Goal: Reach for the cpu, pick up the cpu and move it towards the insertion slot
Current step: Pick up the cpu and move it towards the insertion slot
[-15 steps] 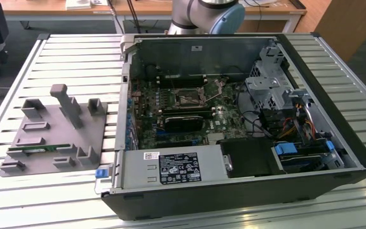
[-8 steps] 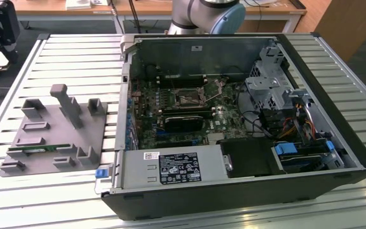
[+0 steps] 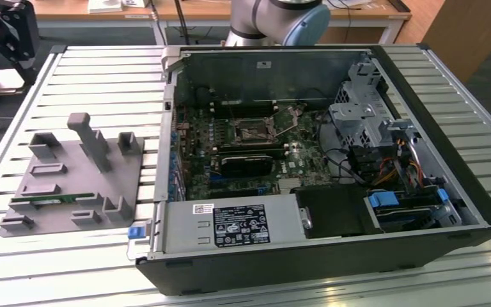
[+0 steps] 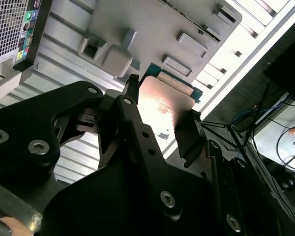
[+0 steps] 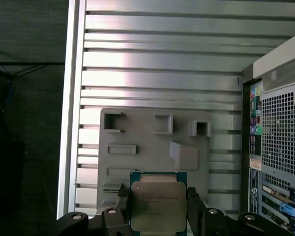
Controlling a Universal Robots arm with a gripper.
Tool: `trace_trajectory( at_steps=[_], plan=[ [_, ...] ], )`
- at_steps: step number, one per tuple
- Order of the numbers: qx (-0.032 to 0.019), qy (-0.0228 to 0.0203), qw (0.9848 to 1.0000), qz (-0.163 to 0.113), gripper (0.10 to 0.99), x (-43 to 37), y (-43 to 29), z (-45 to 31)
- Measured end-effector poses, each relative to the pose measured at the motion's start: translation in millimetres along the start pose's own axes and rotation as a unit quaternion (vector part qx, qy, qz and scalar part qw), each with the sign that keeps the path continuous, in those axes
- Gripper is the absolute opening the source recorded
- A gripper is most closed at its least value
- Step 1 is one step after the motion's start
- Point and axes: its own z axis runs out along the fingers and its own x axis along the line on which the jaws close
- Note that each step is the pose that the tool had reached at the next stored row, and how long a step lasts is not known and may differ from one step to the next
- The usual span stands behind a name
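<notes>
Tray (image 3: pixel 79 182) on table (image 3: pixel 100 77), at the exterior view's left of the case (image 3: pixel 314 268) holding the insertion slot (image 3: pixel 252 132)

cpu (image 5: pixel 156 209): silvery top, green rim
tool (image 5: pixel 158 202): black
surface (image 5: pixel 162 64): silver, ribbed stripes
tray (image 5: pixel 147 135): plain grey
circuit board (image 3: pixel 299 165): green

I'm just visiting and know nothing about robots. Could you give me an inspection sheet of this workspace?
Surface: slatted metal table carrying an open computer case and a grey fixture tray.
Job's things: cpu held over the tray; insertion slot inside the case, apart from the cpu.
Clutter: green memory stick lying on the tray.
Grippers: gripper shut on the cpu.
Cables: coloured wires inside the case.
Surroundings: wooden desk behind the table.
</notes>
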Motion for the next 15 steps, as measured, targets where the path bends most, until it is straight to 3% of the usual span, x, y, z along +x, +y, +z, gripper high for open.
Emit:
trace_trajectory(
  at_steps=[15],
  plan=[
    [0.0,-0.0001,1.0,0.0,0.541,-26.7,-0.5,-0.3]
  ],
)
